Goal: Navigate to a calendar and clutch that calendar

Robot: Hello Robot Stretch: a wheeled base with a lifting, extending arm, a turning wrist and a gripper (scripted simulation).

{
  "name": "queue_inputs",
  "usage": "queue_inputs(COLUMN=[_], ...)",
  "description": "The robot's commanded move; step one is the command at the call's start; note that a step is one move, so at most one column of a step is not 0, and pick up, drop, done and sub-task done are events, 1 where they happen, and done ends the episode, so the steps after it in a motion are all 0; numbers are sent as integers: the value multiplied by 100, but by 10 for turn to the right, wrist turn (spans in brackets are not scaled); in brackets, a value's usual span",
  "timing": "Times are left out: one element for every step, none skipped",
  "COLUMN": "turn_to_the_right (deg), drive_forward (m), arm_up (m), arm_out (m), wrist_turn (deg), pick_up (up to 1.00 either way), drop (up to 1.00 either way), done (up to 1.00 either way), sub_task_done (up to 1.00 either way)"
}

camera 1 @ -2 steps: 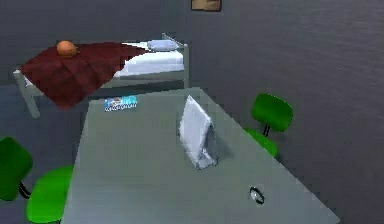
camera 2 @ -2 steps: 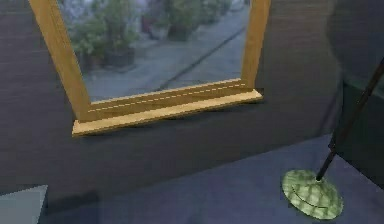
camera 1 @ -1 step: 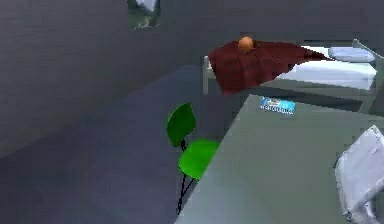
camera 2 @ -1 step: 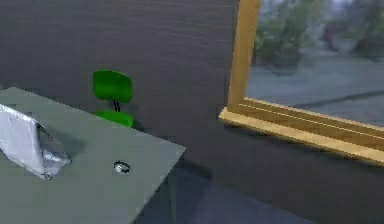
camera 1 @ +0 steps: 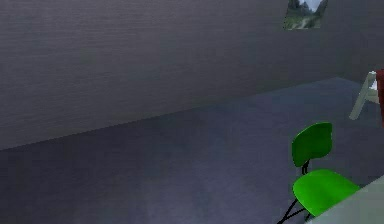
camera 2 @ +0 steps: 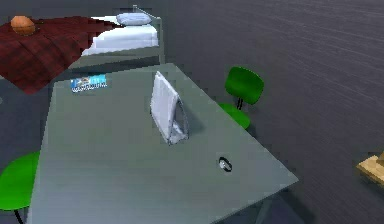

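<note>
– Arm side view: where is the calendar [camera 2: 168,105]?
– Upright at the middle of the grey table [camera 2: 90,150]. It is white and folded like a tent, so I take it for the calendar.
– How should the approach go?
– My judgement is that the driving is nearly done. Edge the base forward slightly so the reach lines up. Raise the arm above the tabletop before extending, then come down on its top edge, because it looks light and could tip. The gripper's state I cannot tell.
– Counts, big to small?
– Taken from the calendar:
  - One bed [camera 2: 125,40] at 11 o'clock.
  - One table.
  - Two green chairs, one chair [camera 2: 243,85] near 3 o'clock and the other chair [camera 2: 15,178] at 8.
  - One calendar.
  - One blue-and-white card [camera 2: 90,84] about 9.
  - One small round dark thing [camera 2: 225,163] between 4 and 5.
</note>
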Motion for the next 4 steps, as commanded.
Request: queue_inputs(turn_to_the_right=[0,0,0,0], drive_forward=[0,0,0,0], arm_up=[50,34,0,0], arm_out=[0,0,44,0], wrist_turn=[0,0,0,450], pick_up=[0,0,0,0], drop=[0,0,0,0], done=[0,0,0,0], sub_task_done=[0,0,0,0])
